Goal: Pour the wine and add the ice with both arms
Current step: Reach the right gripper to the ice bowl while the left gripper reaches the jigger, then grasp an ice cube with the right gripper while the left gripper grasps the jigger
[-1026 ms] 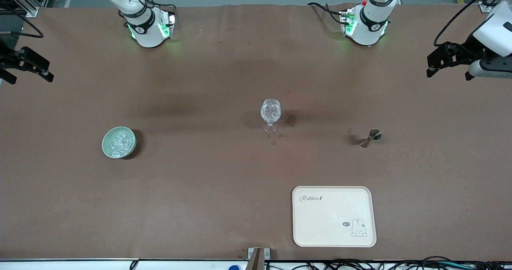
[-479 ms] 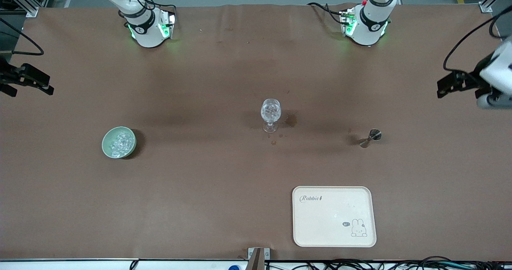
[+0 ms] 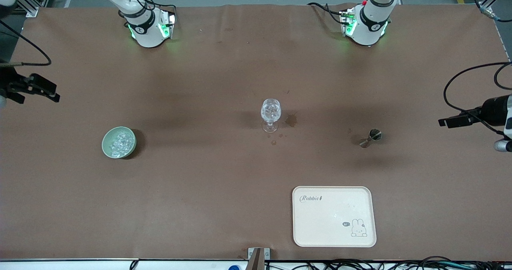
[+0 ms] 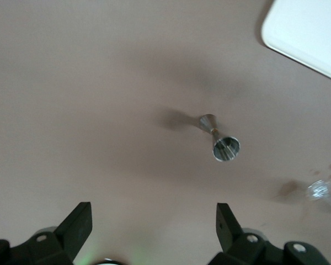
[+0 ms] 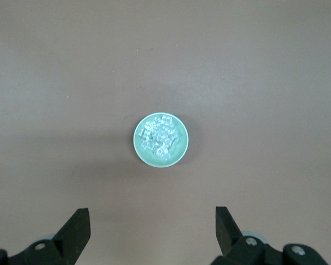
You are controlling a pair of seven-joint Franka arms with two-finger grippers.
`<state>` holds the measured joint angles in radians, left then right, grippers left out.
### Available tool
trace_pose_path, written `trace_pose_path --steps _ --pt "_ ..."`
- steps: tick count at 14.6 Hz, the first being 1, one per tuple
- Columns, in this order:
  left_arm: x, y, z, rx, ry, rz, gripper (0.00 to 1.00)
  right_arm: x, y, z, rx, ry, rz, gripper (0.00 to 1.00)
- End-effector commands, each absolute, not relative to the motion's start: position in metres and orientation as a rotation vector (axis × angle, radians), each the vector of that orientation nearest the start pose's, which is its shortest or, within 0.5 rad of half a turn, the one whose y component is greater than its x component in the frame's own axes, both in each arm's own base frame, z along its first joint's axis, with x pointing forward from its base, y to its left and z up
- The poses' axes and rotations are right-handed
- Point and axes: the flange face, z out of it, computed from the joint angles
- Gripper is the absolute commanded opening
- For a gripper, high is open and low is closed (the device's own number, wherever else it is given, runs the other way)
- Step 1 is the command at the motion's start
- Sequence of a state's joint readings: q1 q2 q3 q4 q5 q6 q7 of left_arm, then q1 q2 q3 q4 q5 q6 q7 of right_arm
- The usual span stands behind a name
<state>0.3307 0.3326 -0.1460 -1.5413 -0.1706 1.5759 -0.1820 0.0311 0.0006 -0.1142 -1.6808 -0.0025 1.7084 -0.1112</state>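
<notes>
Your left gripper, empty and spread wide, has dropped along the frame's right edge toward the jigger; your right gripper, equally wide, drifts at left above the bowl's ice.

A cream tray printed with a rabbit lay on the brown desk, nearest the front camera. Dark stains marked the desk's middle. Black cables ran along the desk's front edge.

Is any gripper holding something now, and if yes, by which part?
Nothing is held. The left gripper is open over the table near the jigger; the right gripper is open above the ice bowl.
</notes>
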Motion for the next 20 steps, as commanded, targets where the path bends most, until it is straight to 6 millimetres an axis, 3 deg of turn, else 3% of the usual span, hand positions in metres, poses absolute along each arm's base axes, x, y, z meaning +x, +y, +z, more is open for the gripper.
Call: trace_pose_path --steps 1,3,5,8,12,16,20 --pt "0.624 0.131 0.393 -3.281 -0.934 0.654 0.95 0.571 -0.055 0.532 -3.153 -0.049 -0.052 1.00" --pt "0.628 0.142 0.354 -3.252 -1.110 0.752 0.93 0.581 -0.057 0.488 -3.158 -0.045 -0.068 1.00" --pt "0.631 0.140 0.321 -3.217 -1.281 0.875 0.91 0.586 -0.058 0.446 -3.162 -0.044 -0.068 0.99" --pt "0.631 0.141 0.265 -3.144 -1.569 1.124 0.87 0.582 -0.056 0.389 -3.166 -0.049 -0.085 0.98" --pt "0.632 0.126 0.223 -3.027 -1.767 1.337 0.86 0.589 -0.057 0.325 -3.168 -0.034 -0.058 0.97" --pt "0.628 0.107 0.186 -2.859 -1.909 1.530 0.83 0.587 -0.056 0.284 -3.173 -0.020 -0.042 0.95" --pt "0.626 0.093 0.153 -2.768 -1.983 1.649 0.79 0.581 -0.055 0.262 -3.150 0.019 0.012 0.87"
